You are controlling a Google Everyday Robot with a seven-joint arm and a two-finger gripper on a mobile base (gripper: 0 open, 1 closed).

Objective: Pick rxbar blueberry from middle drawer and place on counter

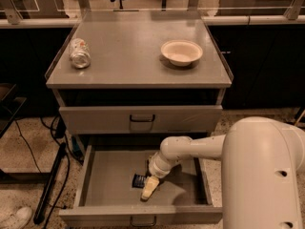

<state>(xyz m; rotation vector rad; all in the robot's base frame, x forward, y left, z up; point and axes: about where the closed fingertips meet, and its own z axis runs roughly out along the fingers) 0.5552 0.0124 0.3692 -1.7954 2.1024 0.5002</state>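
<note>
The middle drawer [102, 173] is pulled open below the counter [128, 51]. The rxbar blueberry [138, 181] lies flat on the drawer floor near the middle; only its dark left end shows. My gripper [149, 189] reaches down into the drawer from the right on the cream arm. Its pale fingers [150, 187] sit right at the bar's right end and hide part of it. I cannot tell whether the fingers touch the bar.
A silvery can [79, 53] lies on its side on the counter's left. A round cream bowl [181, 52] stands on the right. The top drawer [140, 118] is closed. My bulky arm shell [267, 175] fills the lower right. A dark stand leg [50, 185] stands left of the cabinet.
</note>
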